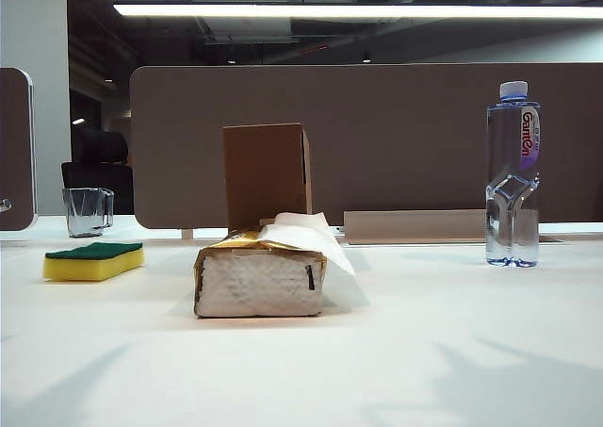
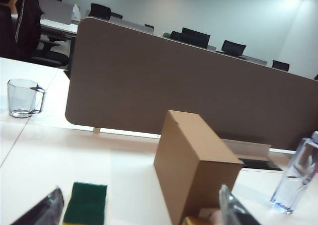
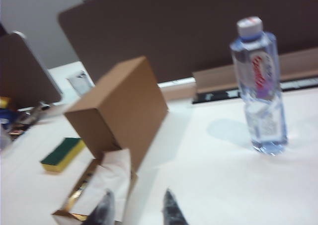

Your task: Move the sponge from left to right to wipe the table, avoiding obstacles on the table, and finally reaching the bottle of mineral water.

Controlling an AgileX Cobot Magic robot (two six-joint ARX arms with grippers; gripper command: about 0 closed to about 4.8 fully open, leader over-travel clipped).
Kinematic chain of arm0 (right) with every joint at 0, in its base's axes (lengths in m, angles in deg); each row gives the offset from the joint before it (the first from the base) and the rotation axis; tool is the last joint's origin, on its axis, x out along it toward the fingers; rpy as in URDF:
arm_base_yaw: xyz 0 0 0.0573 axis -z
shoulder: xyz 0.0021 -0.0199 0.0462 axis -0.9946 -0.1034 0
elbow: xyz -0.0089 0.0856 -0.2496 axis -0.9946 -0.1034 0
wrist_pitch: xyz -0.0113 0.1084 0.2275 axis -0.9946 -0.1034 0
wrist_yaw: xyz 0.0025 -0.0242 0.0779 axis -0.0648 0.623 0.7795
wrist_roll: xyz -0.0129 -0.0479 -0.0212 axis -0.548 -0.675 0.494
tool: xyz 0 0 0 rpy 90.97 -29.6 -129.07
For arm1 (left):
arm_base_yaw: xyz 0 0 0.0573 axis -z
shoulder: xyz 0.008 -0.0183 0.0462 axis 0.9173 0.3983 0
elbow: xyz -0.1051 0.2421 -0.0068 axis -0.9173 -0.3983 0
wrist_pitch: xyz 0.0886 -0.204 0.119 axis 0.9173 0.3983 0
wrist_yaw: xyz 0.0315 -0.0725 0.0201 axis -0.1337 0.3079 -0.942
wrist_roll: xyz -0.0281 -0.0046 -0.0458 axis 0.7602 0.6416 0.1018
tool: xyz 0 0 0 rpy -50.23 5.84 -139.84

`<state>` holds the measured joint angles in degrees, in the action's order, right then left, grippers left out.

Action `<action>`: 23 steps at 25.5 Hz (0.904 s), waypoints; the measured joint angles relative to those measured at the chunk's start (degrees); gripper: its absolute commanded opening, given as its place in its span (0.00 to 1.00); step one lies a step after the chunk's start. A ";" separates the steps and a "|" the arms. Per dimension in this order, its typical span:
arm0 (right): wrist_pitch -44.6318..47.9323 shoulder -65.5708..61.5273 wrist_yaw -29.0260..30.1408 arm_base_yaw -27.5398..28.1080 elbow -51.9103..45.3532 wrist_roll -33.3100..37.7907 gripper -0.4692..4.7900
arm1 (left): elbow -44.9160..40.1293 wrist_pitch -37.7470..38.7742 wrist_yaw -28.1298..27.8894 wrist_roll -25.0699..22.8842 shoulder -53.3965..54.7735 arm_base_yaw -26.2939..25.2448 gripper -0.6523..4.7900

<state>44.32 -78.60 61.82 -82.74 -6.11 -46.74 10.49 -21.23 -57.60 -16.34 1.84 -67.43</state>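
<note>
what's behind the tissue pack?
The brown cardboard box stands upright behind the tissue pack; the pack hides the box's base in the exterior view. Both tools hang above the table, touching nothing.

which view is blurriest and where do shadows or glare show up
Right wrist view is softest: the bottle of mineral water and right hand look smeared. Left wrist view is sharper, though the left hand is blurred at the picture's edge. Exterior view is crisp, with a glaring ceiling light strip and faint arm shadows on the table.
</note>
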 measured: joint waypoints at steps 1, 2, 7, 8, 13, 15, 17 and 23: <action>-0.04 0.02 0.50 0.00 0.46 0.07 0.34 | 0.42 0.20 0.33 0.02 0.00 0.00 0.89; -0.28 0.00 1.22 0.00 0.96 0.11 0.34 | 0.87 0.48 0.72 0.04 0.02 0.02 0.96; -3.87 -0.09 1.73 0.00 5.05 0.44 0.37 | 4.31 3.54 1.44 0.20 2.95 0.02 1.00; -4.70 -0.28 1.81 0.00 5.79 0.50 0.37 | 5.20 3.87 2.36 0.17 4.15 0.00 1.00; -8.90 -5.18 6.82 0.00 8.94 3.74 0.37 | 11.43 3.96 9.66 0.17 14.12 0.02 1.00; -9.27 -7.02 8.22 0.00 9.73 4.39 0.40 | 13.49 3.98 10.69 0.15 17.59 0.02 1.00; -9.55 -9.55 10.12 0.00 10.91 5.03 0.50 | 16.46 4.07 11.39 0.17 22.05 0.00 1.00; -9.77 -16.41 14.62 -0.02 14.80 7.34 0.53 | 22.43 3.76 14.43 0.15 31.56 0.00 1.00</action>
<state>34.55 -95.01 76.44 -82.76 8.68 -39.40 32.91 -17.47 -43.18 -16.19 33.40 -67.43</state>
